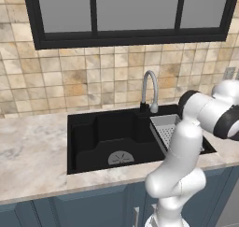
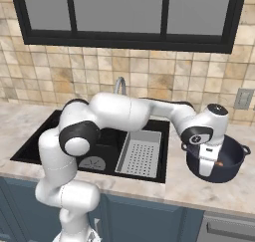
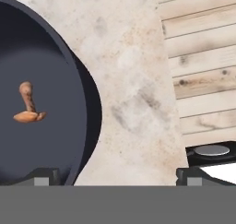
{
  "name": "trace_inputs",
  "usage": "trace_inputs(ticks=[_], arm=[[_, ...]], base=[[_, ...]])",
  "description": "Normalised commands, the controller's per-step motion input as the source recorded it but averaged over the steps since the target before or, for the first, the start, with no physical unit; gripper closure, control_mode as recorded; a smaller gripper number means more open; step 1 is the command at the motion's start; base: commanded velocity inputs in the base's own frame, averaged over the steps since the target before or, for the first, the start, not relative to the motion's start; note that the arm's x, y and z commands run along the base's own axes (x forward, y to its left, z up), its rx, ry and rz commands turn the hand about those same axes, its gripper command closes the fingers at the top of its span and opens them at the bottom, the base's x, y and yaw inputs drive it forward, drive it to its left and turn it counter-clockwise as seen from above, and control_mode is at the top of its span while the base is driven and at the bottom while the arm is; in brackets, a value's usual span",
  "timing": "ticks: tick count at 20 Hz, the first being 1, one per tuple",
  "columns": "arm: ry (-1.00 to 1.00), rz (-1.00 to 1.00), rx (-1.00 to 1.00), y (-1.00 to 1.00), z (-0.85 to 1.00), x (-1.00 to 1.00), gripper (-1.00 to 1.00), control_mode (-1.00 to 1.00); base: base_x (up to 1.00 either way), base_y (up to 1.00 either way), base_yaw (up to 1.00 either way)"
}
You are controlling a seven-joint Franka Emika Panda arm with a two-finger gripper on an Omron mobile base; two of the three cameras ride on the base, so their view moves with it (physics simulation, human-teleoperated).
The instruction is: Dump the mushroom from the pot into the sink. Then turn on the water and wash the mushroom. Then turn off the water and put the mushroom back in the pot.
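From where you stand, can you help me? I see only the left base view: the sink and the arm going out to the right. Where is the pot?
Observer: The pot stands on the counter right of the sink, seen in the right base view.
Operator: Is the mushroom inside it?
Observer: Yes, the mushroom lies on the pot's floor, seen in the hand view.
Operator: And the gripper?
Observer: The gripper is open, its fingers on either side of the pot's near rim.
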Motion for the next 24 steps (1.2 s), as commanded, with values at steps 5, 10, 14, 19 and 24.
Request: trace_inputs(ticks=[5,10,14,19,24], arm=[[0.00,0.00,0.00,-0.10,-0.04,0.15,-1.00,-1.00],[0.00,0.00,0.00,-0.01,-0.10,0.19,-1.00,-1.00],[0.00,0.00,0.00,0.00,-0.13,0.19,-1.00,-1.00],[0.00,0.00,0.00,0.00,-0.22,0.20,-1.00,-1.00],[0.00,0.00,0.00,0.00,-0.25,0.12,-1.00,-1.00]], base=[[0.00,0.00,0.00],[0.00,0.00,0.00],[0.00,0.00,0.00],[0.00,0.00,0.00],[0.00,0.00,0.00]])
